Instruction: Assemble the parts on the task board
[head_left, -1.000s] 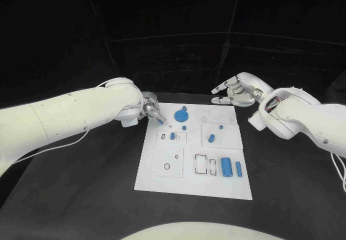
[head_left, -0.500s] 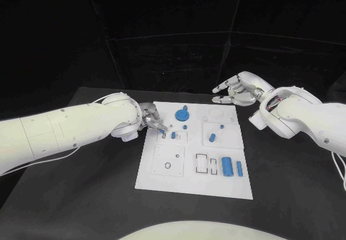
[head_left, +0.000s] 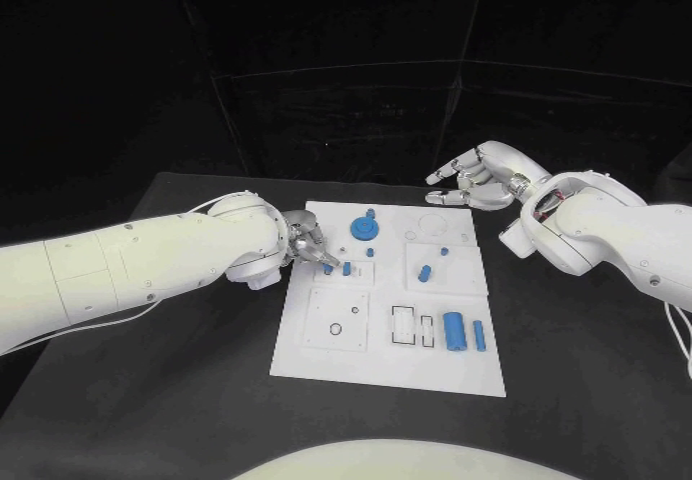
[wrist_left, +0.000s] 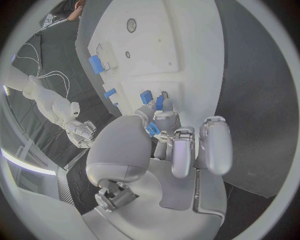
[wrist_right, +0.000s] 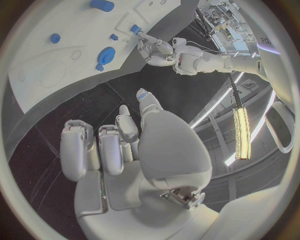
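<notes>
1. Black table (head_left: 173, 380), white task board (head_left: 346, 370) lying flat at its middle.
2. Left hand (head_left: 306, 243) over the board's left edge, upper half; pinches a small blue part (wrist_left: 152, 128) between fingertips, other fingers curled.
3. Right hand (head_left: 476, 180) off the board, just past its far right corner; holds nothing, fingers loosely spread and half-curled.
4. Round blue part (head_left: 366, 231) near the board's far edge, centre-left.
5. Blue cylinder (head_left: 453, 333) on the board's near right area, slim blue bar (head_left: 477, 337) just beside it.
6. Small blue peg (head_left: 424, 273) mid-board, right of centre.
</notes>
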